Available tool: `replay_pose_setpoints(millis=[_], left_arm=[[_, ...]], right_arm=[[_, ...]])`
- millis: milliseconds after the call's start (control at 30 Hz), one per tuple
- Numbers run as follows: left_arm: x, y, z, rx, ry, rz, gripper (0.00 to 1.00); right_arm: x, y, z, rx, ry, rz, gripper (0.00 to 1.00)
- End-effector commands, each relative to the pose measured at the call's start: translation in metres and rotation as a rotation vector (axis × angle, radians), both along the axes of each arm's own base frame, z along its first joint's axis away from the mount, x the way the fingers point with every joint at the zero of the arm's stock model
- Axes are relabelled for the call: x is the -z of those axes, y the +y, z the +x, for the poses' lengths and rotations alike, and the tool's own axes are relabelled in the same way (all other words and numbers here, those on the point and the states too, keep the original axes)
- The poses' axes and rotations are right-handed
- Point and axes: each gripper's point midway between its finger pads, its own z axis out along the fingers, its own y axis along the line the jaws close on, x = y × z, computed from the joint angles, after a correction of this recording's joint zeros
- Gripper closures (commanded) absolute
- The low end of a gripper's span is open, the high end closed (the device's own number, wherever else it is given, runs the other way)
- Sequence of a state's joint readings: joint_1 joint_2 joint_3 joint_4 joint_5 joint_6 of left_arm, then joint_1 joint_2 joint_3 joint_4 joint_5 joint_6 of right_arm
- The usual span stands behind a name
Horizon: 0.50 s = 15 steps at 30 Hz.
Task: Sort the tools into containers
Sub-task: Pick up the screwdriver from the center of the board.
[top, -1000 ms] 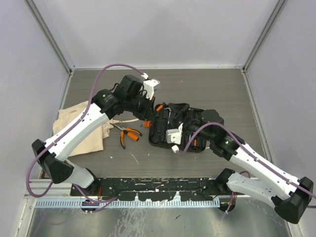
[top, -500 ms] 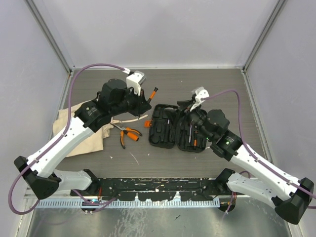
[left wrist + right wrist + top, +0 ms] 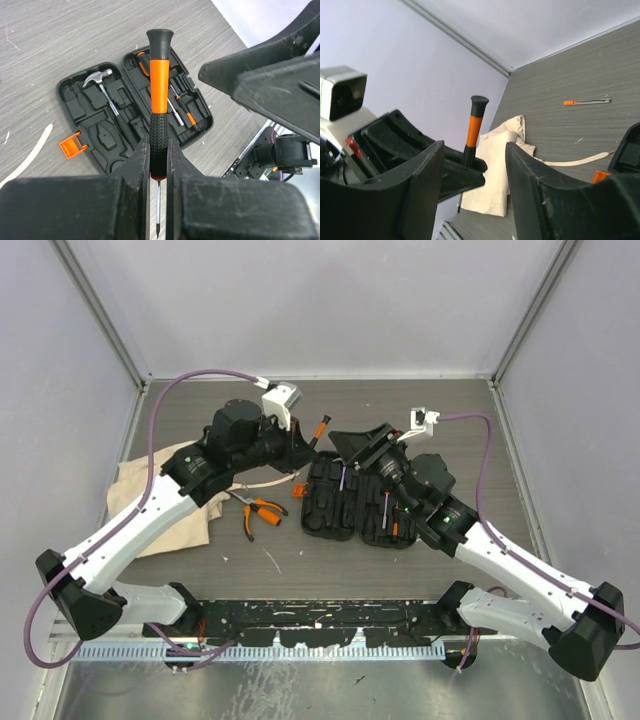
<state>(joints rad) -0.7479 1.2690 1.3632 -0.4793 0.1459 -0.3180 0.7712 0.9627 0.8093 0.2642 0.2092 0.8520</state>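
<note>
The left gripper clamps a black-and-orange-handled screwdriver near the open black hard-plastic tool case. The right gripper hangs with its jaws parted, holding nothing.

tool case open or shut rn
Open: the tool case lies spread flat, both halves showing, the hammer seated in a moulded slot.

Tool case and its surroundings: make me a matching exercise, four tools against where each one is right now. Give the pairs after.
Things:
1. hammer
2. pliers
3. black-and-orange screwdriver
4. thin orange-tipped driver

Places:
A. clamped in the left tool
B. on the table between the cloth bag and the tool case
C. seated in a slot of the open tool case
D. lying by itself on the table

Pairs: 1-C, 2-B, 3-A, 4-D
</note>
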Motion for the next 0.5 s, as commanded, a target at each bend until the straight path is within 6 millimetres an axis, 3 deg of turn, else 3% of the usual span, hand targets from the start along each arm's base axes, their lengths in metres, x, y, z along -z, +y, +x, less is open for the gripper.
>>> replay_pose_setpoints(millis=[0, 233, 467], left_arm=[[-0.027, -0.014, -0.003, 0.055, -0.044, -0.111, 1.0], [-0.016, -0.029, -0.001, 0.097, 0.0, -0.109, 1.0], [-0.015, -0.03, -0.001, 0.095, 0.001, -0.111, 1.0]], right_arm=[[-0.039, -0.008, 0.01, 0.071, 0.0, 0.183, 0.46], [-0.039, 0.008, 0.014, 0.018, 0.006, 0.194, 0.5], [-0.033, 0.013, 0.014, 0.004, 0.02, 0.187, 0.62]])
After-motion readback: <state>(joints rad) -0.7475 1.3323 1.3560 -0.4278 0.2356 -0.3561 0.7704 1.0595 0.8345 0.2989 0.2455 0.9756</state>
